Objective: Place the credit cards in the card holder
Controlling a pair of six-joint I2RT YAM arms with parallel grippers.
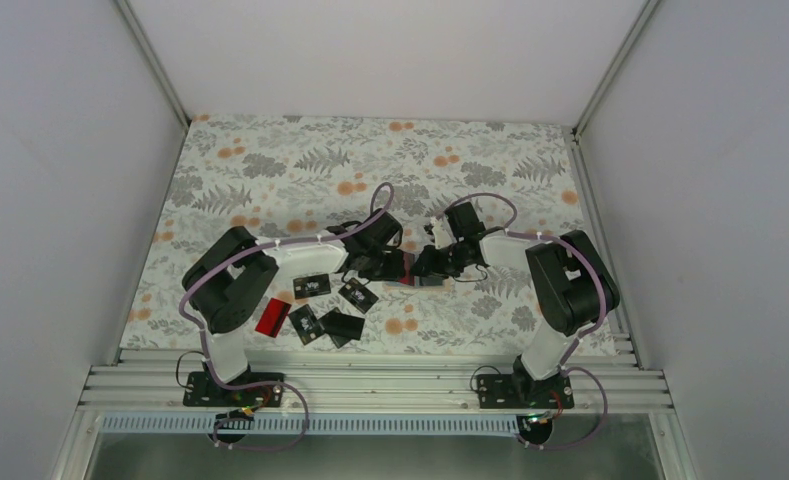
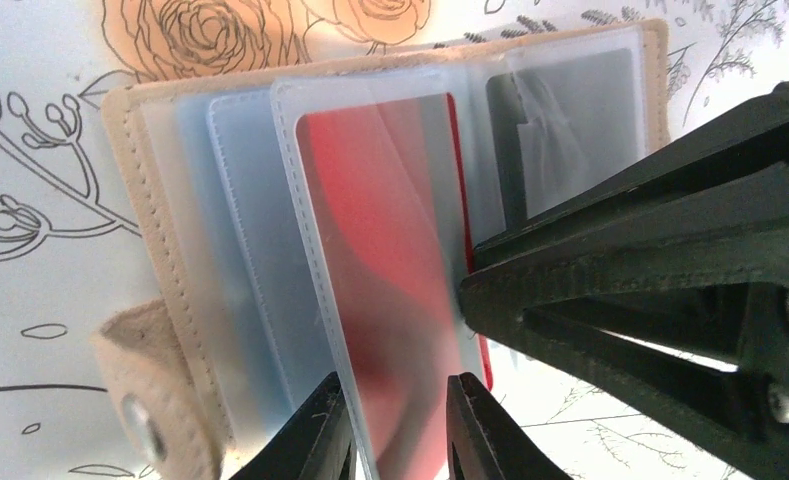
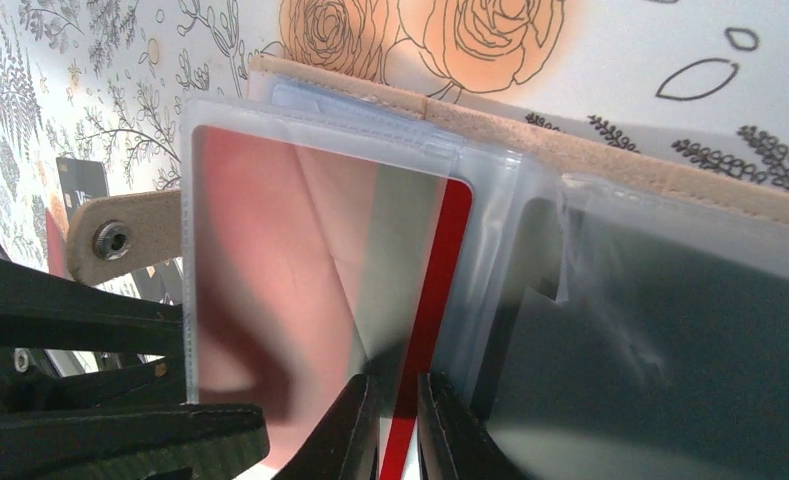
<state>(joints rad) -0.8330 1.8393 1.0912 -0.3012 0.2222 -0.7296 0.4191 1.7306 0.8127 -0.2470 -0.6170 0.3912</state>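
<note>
Right now the right gripper (image 3: 398,432) is clenched on the bare long edge of a red card (image 3: 448,260), its two fingers nearly meeting around that strip of red. The rest of the card sits inside a frosted clear pocket (image 3: 270,250) of the card holder (image 2: 250,250). The left gripper (image 2: 397,440) comes at the same pocket from the opposite side. Its fingers stand a little apart with the pocket's lower edge between them (whether they truly pinch it I cannot tell from either wrist view).

Around the pocket, the card holder lies open on the counter (image 1: 270,170), tan stitched cover underneath, light blue leaves fanned up. A tan snap tab (image 3: 120,235) sticks out from one end. The neighbouring pocket, on the right gripper's side, has a dark card (image 3: 670,350) showing through the plastic.

From above, the two grippers meet near the middle of the flower-printed counter, and the holder is mostly hidden beneath them. Well to the left, on the near side of the left arm, lie a loose red card (image 1: 271,316) and several black cards (image 1: 358,295) with small white markings. The nearest two black ones overlap.
</note>
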